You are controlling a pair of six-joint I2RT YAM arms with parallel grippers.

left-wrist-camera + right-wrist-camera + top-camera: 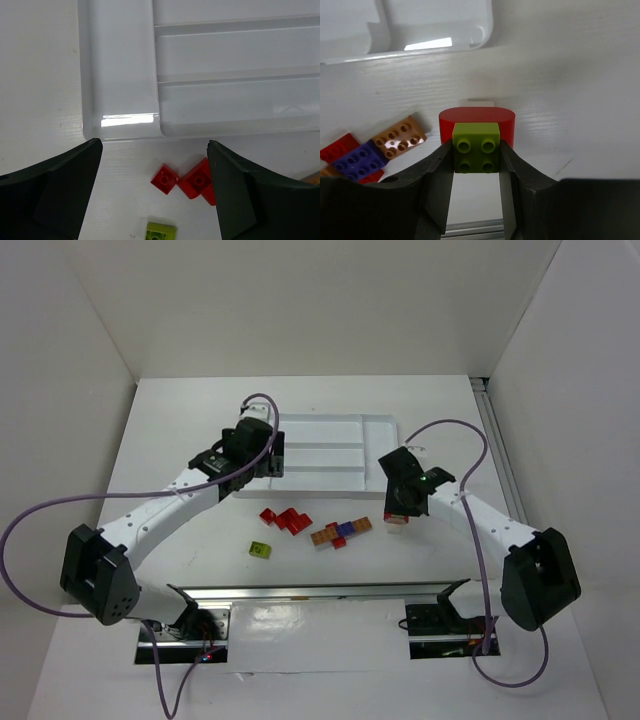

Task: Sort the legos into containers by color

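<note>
My right gripper [476, 151] is shut on a lime green lego [476, 145], its fingers pressed against both sides. A red rounded lego [476, 116] sits directly behind the green one, touching it, with a white piece [481, 102] beyond. In the top view the right gripper [397, 510] is low over the table, right of a mixed cluster of legos [342, 531]. My left gripper [275, 455] is open over the near left corner of the white tray [385, 425]. Two red legos [165, 178] and another lime lego [161, 231] lie on the table below its fingers.
An orange-brown brick [400, 136], a blue-purple brick [357, 161] and a red one [337, 146] lie left of the right gripper. The tray's compartments [230, 50] hold nothing in the parts shown. A metal rail [320, 590] runs along the near table edge.
</note>
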